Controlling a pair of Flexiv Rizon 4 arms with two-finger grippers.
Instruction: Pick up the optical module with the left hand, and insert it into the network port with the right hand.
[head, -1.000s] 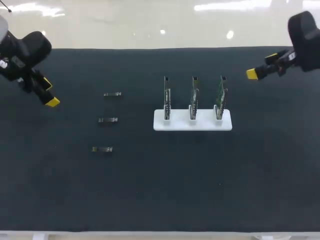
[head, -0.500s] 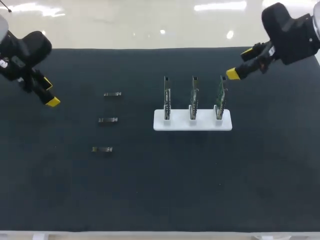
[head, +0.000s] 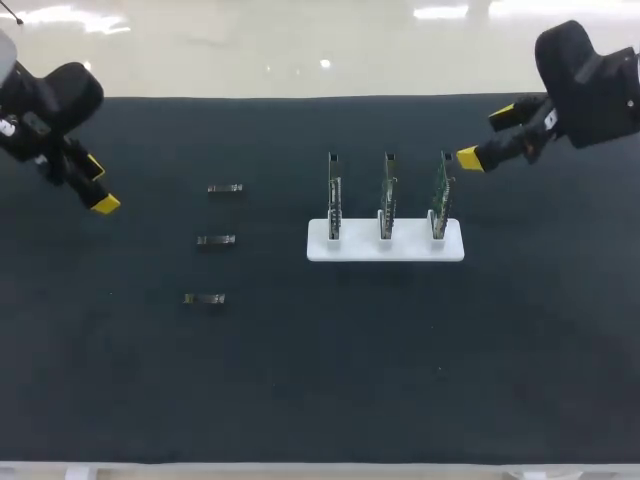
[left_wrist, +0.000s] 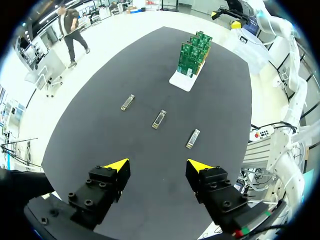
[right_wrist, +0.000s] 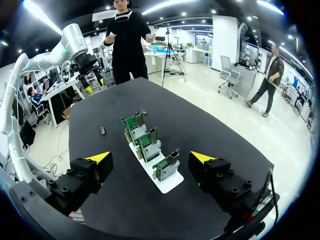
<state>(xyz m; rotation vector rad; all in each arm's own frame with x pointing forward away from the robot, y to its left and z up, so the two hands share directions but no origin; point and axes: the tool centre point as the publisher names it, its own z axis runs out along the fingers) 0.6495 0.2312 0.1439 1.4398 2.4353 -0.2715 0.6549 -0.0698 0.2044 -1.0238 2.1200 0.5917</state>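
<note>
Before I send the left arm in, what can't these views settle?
- Network ports on the three green circuit boards in the white holder: head view sees them edge-on; right wrist view, too small.
- Which end of the three small metal optical modules is the plug: too small in head and left wrist views.

A dark, matte surface (head: 320, 380) with a pale front edge. A white stand (head: 360, 248) rests just right of its middle.

Wide gaps separate the modules (head: 216, 240); upright boards (head: 388, 195) stand well apart.
</note>
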